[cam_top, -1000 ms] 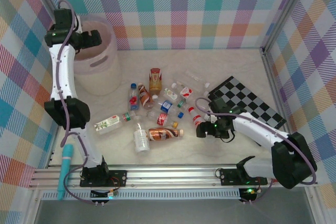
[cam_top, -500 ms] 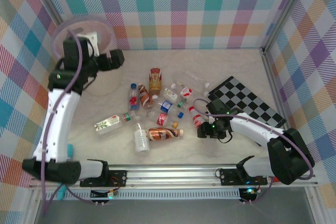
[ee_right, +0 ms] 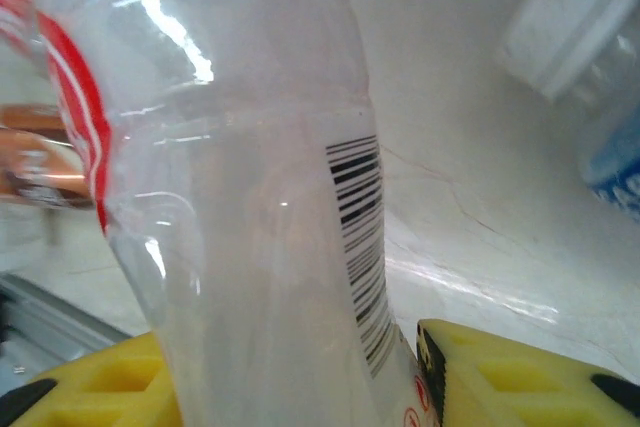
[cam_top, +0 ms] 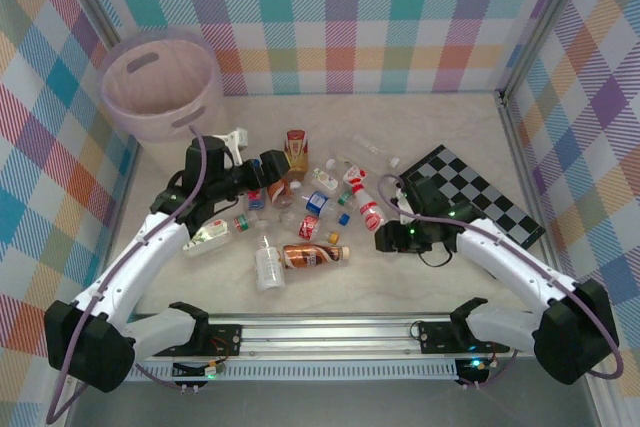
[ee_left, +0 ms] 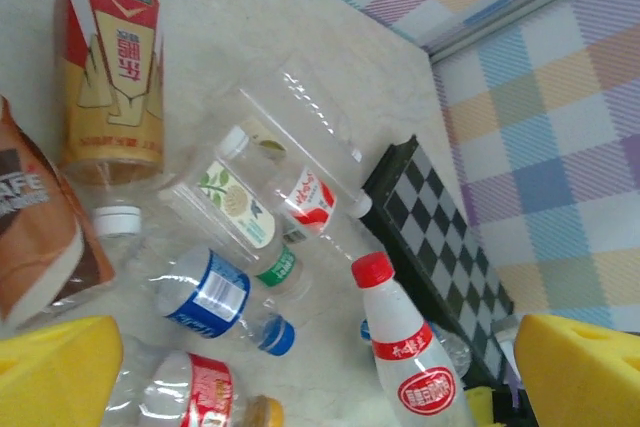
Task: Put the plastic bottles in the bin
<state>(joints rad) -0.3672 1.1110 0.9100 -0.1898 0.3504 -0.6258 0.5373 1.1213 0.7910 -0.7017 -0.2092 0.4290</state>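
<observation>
Presently, a clear, smooth-walled bottle (ee_right: 250, 197) with a red label is clamped by the right gripper (ee_right: 300, 387). The left gripper (ee_left: 315, 377) is spread wide above the scattered plastic bottles (cam_top: 313, 256). The round, translucent pink bin (cam_top: 150, 129) is noted at the far-left corner.

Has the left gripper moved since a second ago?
Yes. The left gripper has swung from above the bin down and right to the bottles, nearer the checkerboard.
</observation>
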